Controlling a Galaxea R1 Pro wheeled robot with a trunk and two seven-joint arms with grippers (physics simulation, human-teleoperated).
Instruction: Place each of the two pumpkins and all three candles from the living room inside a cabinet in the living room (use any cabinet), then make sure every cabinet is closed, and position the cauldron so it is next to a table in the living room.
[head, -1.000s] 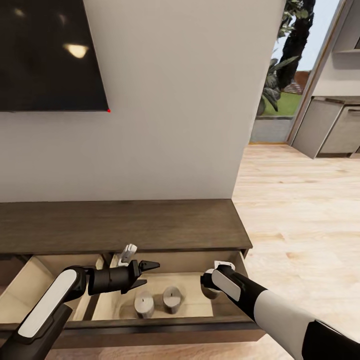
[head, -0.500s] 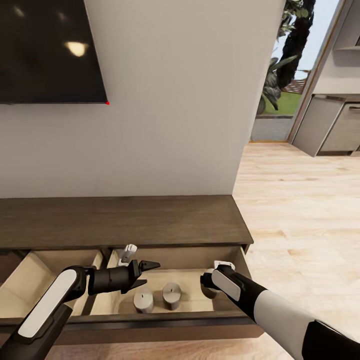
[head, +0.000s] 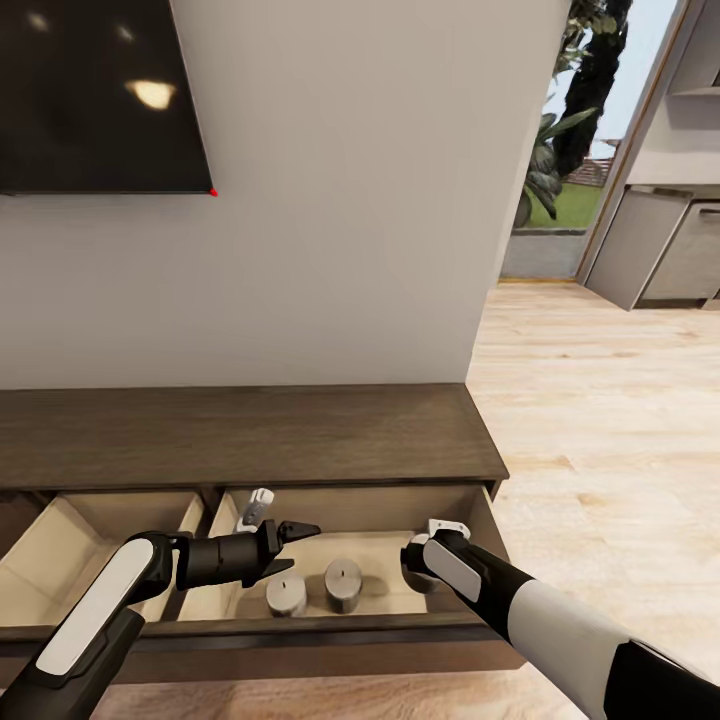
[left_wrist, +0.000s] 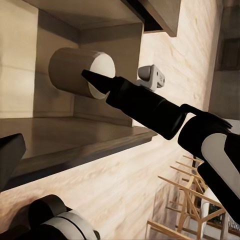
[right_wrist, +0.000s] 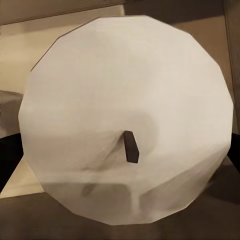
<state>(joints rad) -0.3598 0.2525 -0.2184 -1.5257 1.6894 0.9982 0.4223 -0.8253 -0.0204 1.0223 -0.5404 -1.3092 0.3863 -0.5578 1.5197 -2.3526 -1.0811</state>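
**Two candles in the open drawer, a third at the right pincer**

Nearest the camera, both arms reach over the pulled-out drawers of the cabinet (head: 250, 440). The left pincer (head: 296, 545) hangs above the drawer's pale inside with its black fingers spread apart and nothing between them. The right pincer (head: 412, 565) dips into the same drawer at its right end; in the head view its fingertips are hidden behind the wrist (so that view does not settle its grip). The right wrist view looks straight at a pale candle (right_wrist: 127, 120) with a short dark wick, very close to the lens, with dark finger shapes at its two sides; whether they press on it, I cannot tell.

Just beyond the left pincer, two candles stand upright side by side on the drawer floor, one (head: 286, 596) nearly under the fingers and the other (head: 343, 585) just beside it. The left wrist view shows a candle (left_wrist: 82, 72) in the drawer.

Farther back lies the cabinet's dark top, then the pale wall with a dark screen (head: 95, 95). To the right, light wooden floor (head: 600, 400) runs toward grey kitchen units (head: 660, 255).
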